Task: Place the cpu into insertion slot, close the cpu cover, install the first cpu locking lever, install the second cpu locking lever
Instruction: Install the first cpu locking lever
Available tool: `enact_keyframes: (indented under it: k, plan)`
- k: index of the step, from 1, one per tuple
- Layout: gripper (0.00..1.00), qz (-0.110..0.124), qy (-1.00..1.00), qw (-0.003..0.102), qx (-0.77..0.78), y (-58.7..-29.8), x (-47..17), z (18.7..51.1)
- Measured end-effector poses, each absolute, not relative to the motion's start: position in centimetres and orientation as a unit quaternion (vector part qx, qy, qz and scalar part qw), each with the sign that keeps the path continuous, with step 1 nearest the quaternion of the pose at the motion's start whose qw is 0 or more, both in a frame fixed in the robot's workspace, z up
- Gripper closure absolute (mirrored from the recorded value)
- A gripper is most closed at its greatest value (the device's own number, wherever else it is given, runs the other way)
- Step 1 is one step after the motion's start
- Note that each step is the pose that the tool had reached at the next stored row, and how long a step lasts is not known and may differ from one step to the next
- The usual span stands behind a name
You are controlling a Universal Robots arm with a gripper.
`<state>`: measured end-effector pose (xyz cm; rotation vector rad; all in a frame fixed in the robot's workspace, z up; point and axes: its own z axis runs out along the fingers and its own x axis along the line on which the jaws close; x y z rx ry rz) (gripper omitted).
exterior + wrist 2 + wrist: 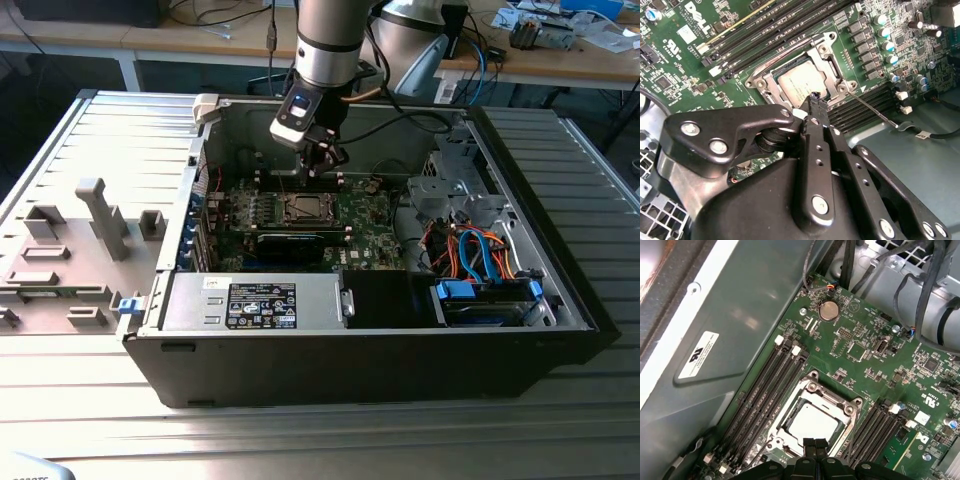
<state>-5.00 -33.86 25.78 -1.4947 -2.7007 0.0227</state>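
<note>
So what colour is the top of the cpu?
The cpu is silvery-grey on top; the first wrist view shows it best.

End effector [815,441], fingertips together.

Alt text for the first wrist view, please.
The cpu sits in the insertion slot with the cpu cover down over it, on a green motherboard. The shut gripper hangs at the slot's edge.

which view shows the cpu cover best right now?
First wrist view: the cpu cover lies nearly face-on, down over the cpu, one edge behind the end effector. Second wrist view shows it obliquely, a corner hidden. Exterior view shows it far off.
</note>
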Motion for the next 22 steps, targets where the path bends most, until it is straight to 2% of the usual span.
enact_keyframes:
  k: [22]
  plan:
    - [0.89, 0.008, -0.888, 0.027, -0.459, -33.86, -5.00, 25.78]
